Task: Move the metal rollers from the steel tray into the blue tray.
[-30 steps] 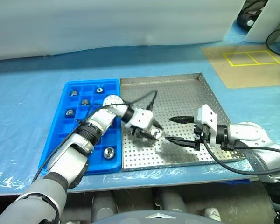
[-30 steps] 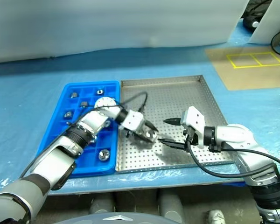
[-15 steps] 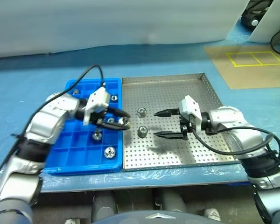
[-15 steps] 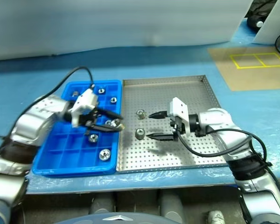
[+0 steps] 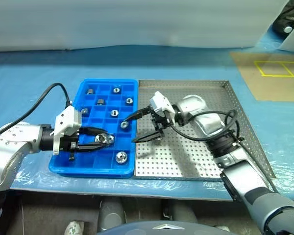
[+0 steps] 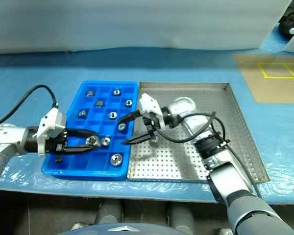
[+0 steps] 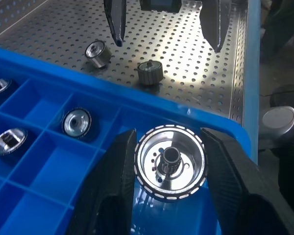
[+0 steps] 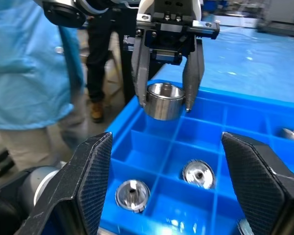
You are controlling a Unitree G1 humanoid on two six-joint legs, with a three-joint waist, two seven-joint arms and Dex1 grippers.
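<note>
A bright blue tray (image 5: 130,169) with a grid of small square compartments lies just beside a square steel tray (image 5: 245,122) with a perforated floor. One shiny metal roller (image 7: 169,162) sits clamped between the left gripper (image 5: 101,139) fingers, above the blue tray. Several rollers rest in compartments beyond it, and two rollers (image 7: 97,52) stand on the steel tray near the spread right gripper (image 5: 130,127).

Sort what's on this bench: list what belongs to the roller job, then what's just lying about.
Job:
left gripper, shut on a roller
right gripper, open
blue tray with rollers in its cells
steel tray, two rollers left on it

Lying about:
blue sheet
brown board with yellow tape squares
</note>
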